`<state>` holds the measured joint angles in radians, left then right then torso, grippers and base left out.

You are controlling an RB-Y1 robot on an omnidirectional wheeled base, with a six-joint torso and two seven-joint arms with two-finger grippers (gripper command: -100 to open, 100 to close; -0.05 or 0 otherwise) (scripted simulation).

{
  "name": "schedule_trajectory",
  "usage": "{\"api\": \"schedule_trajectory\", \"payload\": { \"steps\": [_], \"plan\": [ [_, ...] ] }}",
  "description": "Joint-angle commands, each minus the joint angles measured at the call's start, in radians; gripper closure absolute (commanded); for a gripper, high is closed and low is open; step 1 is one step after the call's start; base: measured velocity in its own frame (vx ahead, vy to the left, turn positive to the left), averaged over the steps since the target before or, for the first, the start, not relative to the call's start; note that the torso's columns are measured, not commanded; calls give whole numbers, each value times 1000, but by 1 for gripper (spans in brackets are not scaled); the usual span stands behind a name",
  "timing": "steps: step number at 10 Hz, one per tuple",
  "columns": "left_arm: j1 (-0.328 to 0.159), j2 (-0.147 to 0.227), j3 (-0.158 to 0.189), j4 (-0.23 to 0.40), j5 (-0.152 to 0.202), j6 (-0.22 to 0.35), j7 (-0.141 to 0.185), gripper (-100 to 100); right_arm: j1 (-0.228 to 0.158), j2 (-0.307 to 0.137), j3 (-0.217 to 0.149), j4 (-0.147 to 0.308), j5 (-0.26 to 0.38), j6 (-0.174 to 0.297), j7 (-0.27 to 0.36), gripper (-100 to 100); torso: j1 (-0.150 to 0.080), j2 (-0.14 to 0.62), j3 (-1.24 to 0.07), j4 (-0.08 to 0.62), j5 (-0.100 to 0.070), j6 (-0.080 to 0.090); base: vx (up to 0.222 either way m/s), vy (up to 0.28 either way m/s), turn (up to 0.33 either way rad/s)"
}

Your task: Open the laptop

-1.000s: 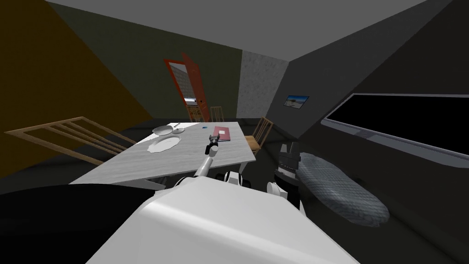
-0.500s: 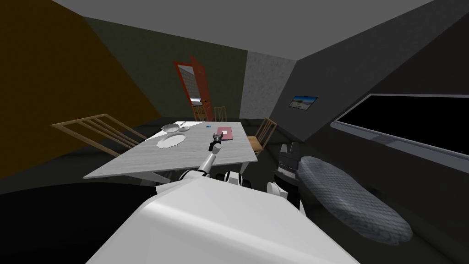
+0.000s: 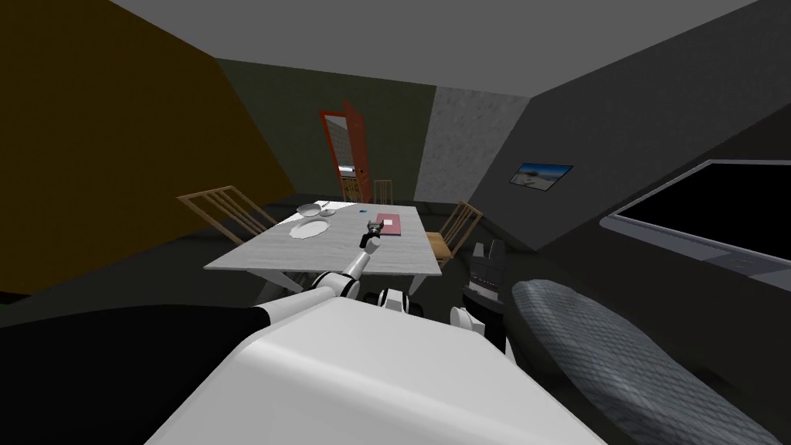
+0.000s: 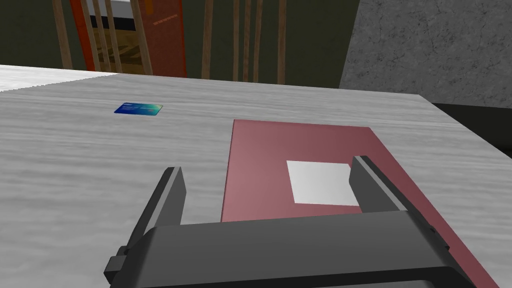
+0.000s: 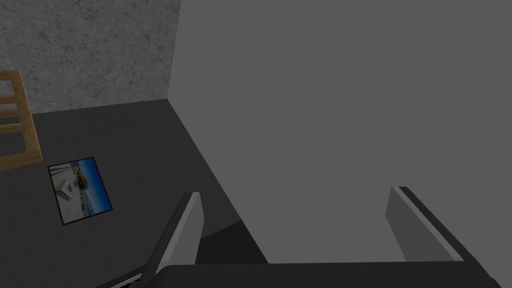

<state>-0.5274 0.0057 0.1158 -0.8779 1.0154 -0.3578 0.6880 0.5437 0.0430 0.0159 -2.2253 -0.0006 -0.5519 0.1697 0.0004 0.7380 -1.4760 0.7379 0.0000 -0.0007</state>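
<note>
- Reaching out over the grey tabletop (image 3: 324,251) (image 4: 75,165), the left gripper (image 3: 375,226) (image 4: 266,165) sits at the near edge of the laptop (image 3: 389,222) (image 4: 300,145).
- Its jaws are spread wide and pinch nothing. One finger is over the laptop's lid and the other over bare tabletop just beside the laptop's side edge. Whether either finger touches anything cannot be told.
- The laptop lies flat and closed, with a dull red lid bearing a white square patch (image 4: 320,182). It is near the far right corner of the tabletop.
- A small blue card (image 4: 138,108) lies flat on the tabletop, beyond the gripper and apart from the laptop.
- A white plate (image 3: 309,229) and a bowl (image 3: 310,209) sit on the far left part of the tabletop, well apart from the laptop.
- Wooden chairs stand at the left side (image 3: 224,208), the right side (image 3: 457,225) and the far end (image 3: 382,191) of the tabletop.
- The right gripper (image 3: 488,251) (image 5: 296,192) is held off to the right of the tabletop, its jaws spread and empty.
</note>
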Motion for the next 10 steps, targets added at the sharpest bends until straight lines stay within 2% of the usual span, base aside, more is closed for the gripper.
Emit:
{"api": "schedule_trajectory", "payload": {
  "steps": [1,2,3,4,5,10],
  "plan": [
    [-72,-5,-3,58,-33,19,24,-100,0,0,0,0,0,0,0,0,-1,0,0,0,0,1,-37,-8,275],
    [-89,-5,-3,66,-33,19,24,-100,0,0,0,0,0,0,0,0,0,0,0,0,0,0,-36,-9,142],
    [-117,-5,-3,104,-33,19,24,-100,0,0,0,0,0,0,0,0,-1,0,0,0,0,1,-16,-2,-25],
    [-99,-6,-2,82,-32,19,22,-100,0,0,0,0,0,0,0,0,-1,-1,0,0,0,1,-4,0,-11],
    [-101,-7,-2,85,-32,20,22,0,0,0,0,0,0,0,0,0,0,-1,-1,0,0,1,0,0,0],
    [-101,-7,-2,84,-32,19,22,0,0,0,0,0,0,0,0,0,0,0,0,0,0,1,0,0,0]
  ]
}}
